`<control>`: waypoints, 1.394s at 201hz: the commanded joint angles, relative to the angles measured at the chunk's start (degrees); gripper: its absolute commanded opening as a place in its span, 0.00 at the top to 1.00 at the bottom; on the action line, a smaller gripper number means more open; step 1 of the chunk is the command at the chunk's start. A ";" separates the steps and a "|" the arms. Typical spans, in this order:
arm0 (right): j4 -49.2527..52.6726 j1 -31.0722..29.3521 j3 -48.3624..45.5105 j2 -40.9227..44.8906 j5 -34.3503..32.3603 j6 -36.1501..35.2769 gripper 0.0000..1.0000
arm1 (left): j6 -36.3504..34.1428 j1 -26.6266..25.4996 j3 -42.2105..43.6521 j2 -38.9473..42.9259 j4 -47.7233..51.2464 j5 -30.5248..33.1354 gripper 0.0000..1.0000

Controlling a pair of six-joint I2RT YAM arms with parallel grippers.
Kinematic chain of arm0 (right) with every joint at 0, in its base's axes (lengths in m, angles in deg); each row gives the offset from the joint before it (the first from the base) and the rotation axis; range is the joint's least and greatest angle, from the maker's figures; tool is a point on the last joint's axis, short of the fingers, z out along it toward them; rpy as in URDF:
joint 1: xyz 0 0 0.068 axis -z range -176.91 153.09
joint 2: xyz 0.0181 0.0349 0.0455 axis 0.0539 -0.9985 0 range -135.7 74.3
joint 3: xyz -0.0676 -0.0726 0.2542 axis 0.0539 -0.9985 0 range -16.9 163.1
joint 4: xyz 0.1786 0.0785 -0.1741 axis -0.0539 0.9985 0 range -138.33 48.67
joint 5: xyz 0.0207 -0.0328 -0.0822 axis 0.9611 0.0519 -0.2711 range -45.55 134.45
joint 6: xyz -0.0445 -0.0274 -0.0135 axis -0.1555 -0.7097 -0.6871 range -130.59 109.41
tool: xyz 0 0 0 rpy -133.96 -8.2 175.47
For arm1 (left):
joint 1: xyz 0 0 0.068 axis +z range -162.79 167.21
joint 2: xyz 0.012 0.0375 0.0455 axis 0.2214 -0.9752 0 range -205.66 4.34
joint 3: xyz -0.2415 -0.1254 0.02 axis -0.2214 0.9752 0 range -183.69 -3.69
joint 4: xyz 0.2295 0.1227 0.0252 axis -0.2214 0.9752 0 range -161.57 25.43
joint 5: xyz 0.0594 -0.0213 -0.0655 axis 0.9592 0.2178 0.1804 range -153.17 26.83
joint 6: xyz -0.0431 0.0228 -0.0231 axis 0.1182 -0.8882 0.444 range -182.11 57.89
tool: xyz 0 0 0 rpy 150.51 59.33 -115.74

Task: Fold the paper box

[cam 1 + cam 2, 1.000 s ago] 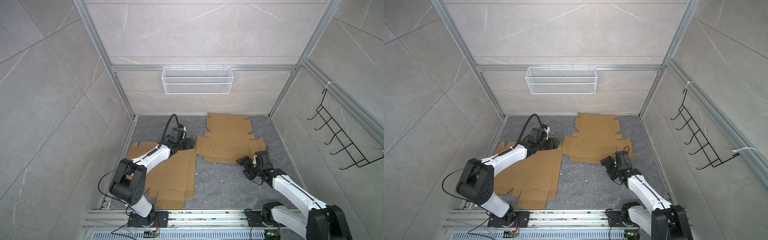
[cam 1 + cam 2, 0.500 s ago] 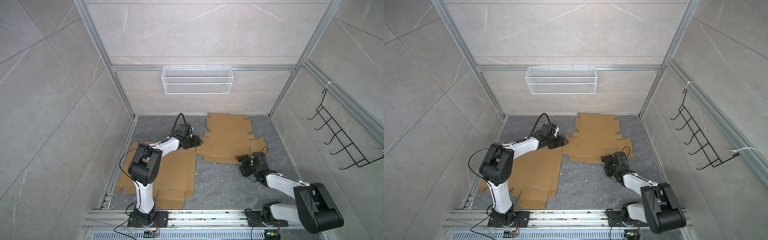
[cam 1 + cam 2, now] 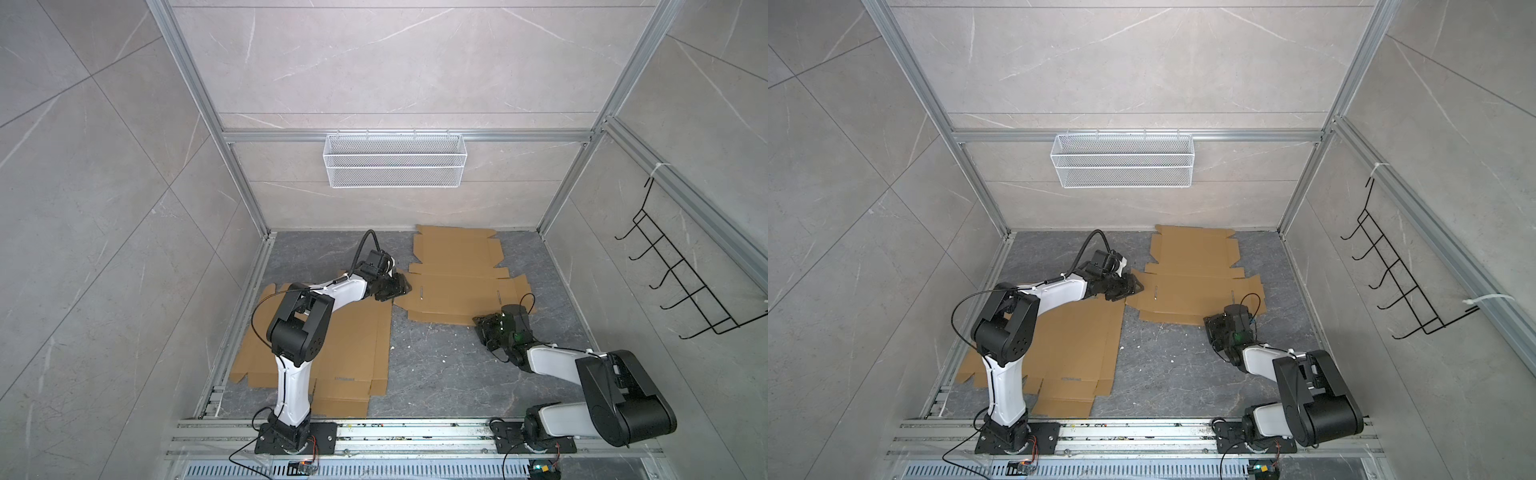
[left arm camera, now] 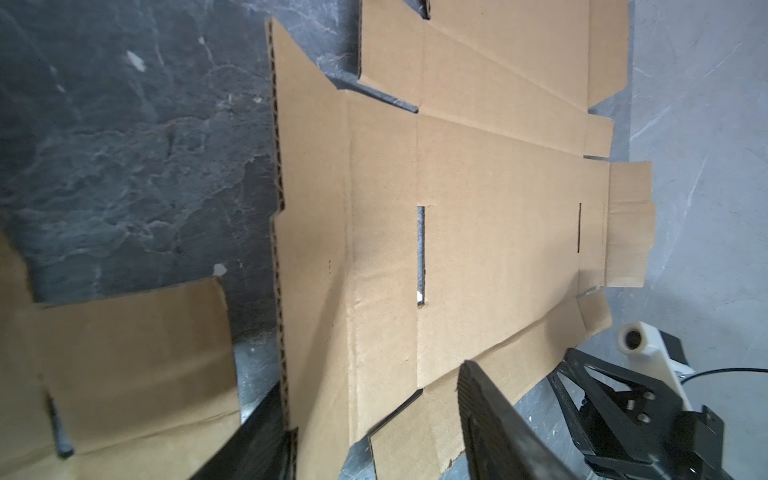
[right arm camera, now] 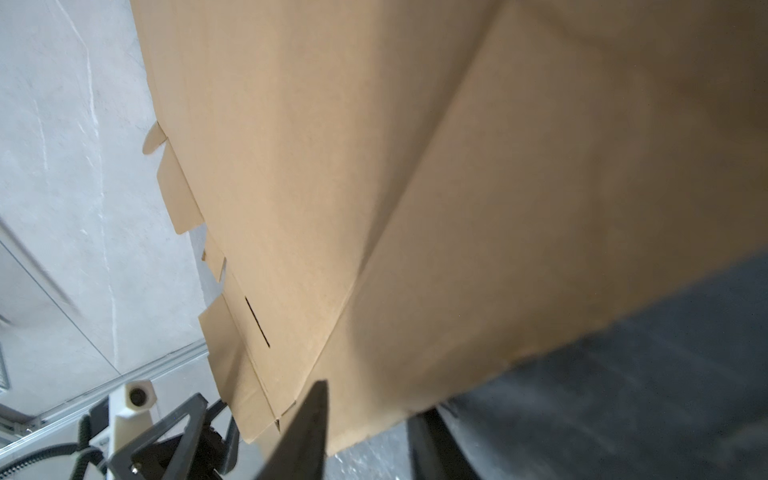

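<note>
Blank (image 3: 457, 286): flat on counter (image 3: 436, 365) toward back wall, right of middle, no panel raised in both top views. Folding judged barely begun. Spare blank (image 3: 353, 345): nearer, under left arm, close to the first at one corner, not gripped.

Left pincer (image 3: 398, 287): low at the left edge of the task sheet, spread. One finger (image 4: 494, 411) over the end flap, the other (image 4: 262, 432) just outside the corrugated edge and seemingly below it. Placed so, probably, to catch that flap from both faces and lift it on its crease.

Right pincer (image 3: 484, 328): at the near right corner, across from the left one. From right wrist view, cardboard edge between fingers (image 5: 309, 419), with a gap showing. Clamped or not, cannot tell. Opposite ends taken, likely, to keep the sheet from sliding or turning during bending.

Risks judged: thin edge slipping out of either grip, sheet skating over smooth counter.
</note>
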 commanded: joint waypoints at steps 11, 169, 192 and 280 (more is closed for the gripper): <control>-4.56 -0.24 -1.66 -1.02 1.02 0.37 0.78 | 2.02 -0.18 -1.51 -0.05 -1.38 -2.69 0.41; 8.88 7.07 1.03 6.17 28.12 -14.97 1.00 | 0.29 4.18 8.18 18.34 5.59 -3.44 0.26; 14.60 10.14 4.69 4.68 39.56 -23.37 1.00 | -1.56 6.61 7.97 21.12 8.18 -3.44 0.25; 55.91 10.34 19.16 7.47 27.37 -51.50 1.00 | -9.70 13.97 1.95 23.45 16.80 0.81 0.21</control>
